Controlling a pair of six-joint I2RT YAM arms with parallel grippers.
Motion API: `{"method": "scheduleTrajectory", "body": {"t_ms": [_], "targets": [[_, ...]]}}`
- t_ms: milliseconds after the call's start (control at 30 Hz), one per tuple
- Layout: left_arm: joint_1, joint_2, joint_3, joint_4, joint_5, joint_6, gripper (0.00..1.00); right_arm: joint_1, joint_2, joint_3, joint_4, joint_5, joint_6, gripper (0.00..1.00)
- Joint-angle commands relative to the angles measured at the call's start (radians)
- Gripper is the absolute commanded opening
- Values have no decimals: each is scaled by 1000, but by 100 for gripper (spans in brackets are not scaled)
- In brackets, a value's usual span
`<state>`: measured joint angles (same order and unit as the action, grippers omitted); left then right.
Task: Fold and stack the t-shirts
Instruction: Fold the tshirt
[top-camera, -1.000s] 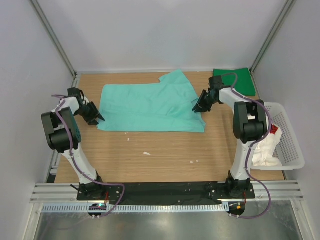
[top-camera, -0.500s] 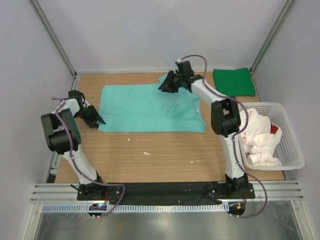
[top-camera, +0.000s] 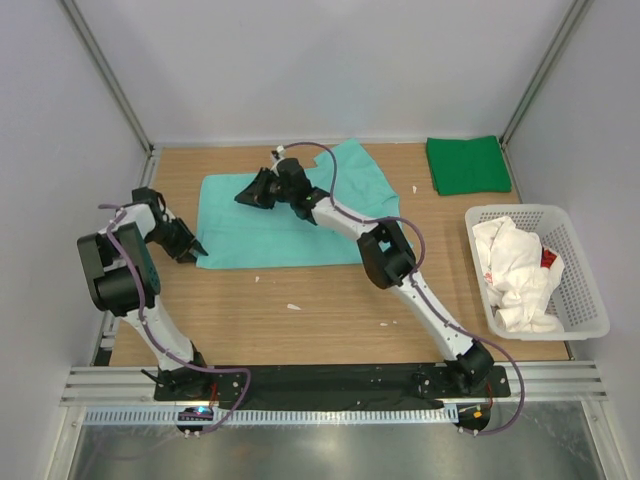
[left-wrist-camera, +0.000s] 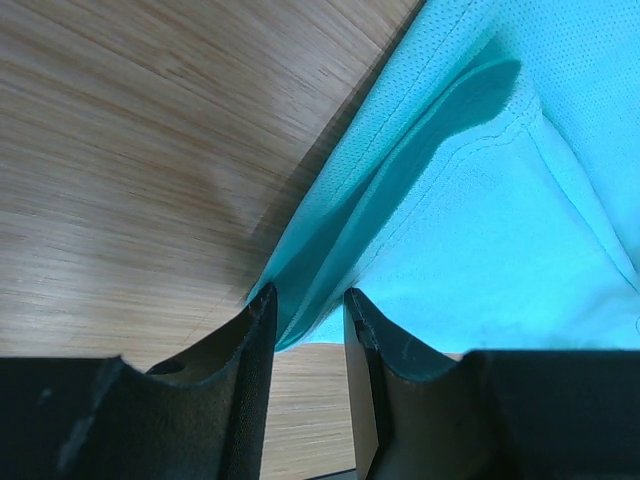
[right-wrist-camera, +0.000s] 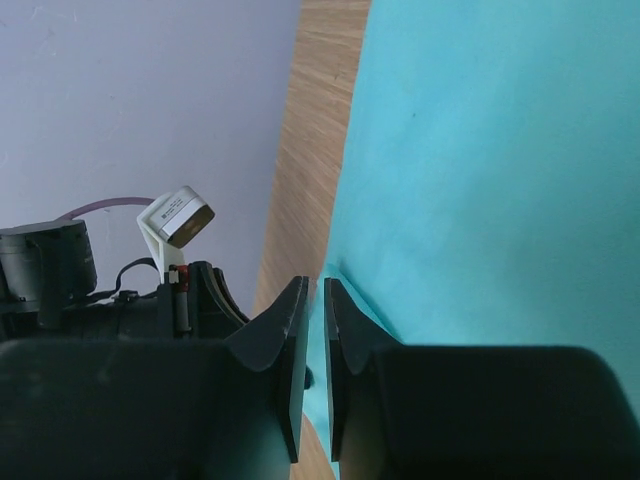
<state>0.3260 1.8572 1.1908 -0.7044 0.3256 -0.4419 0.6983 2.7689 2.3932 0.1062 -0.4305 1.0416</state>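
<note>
Mint-teal t-shirt (top-camera: 250, 238) lay on counter (top-camera: 330, 305), long axis side to side, stretching rightward from left fingers (left-wrist-camera: 252, 345), which were closing around its corner. Right fingers (right-wrist-camera: 287, 340), nearly pressed together, hovered empty above it.

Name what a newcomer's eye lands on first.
The mint-teal fabric t-shirt spread in the middle, the right gripper stretched far over it holding nothing, the left gripper closing around its near-left corner. Then the folded dark green t-shirt at the far right corner and the white plastic lattice basket of crumpled white cloth at the right edge.
</note>
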Motion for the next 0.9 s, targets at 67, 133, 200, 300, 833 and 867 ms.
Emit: {"method": "scheduleTrajectory", "body": {"t_ms": [67, 133, 200, 300, 833, 867], "targets": [[21, -52, -25, 10, -5, 2, 34, 52, 38, 115, 83, 62, 41, 14], [24, -58, -30, 5, -3, 5, 34, 67, 49, 127, 35, 93, 2, 9], [25, -62, -31, 5, 0, 6, 33, 84, 51, 138, -3, 134, -32, 6], [25, -58, -36, 6, 10, 0, 31, 99, 60, 152, -74, 188, -72, 2], [27, -98, -62, -23, 24, -52, 0, 139, 135, 219, -353, 358, -239, 2], [25, -105, -62, -35, 20, -52, 0, 139, 136, 212, -362, 369, -242, 2]]}}
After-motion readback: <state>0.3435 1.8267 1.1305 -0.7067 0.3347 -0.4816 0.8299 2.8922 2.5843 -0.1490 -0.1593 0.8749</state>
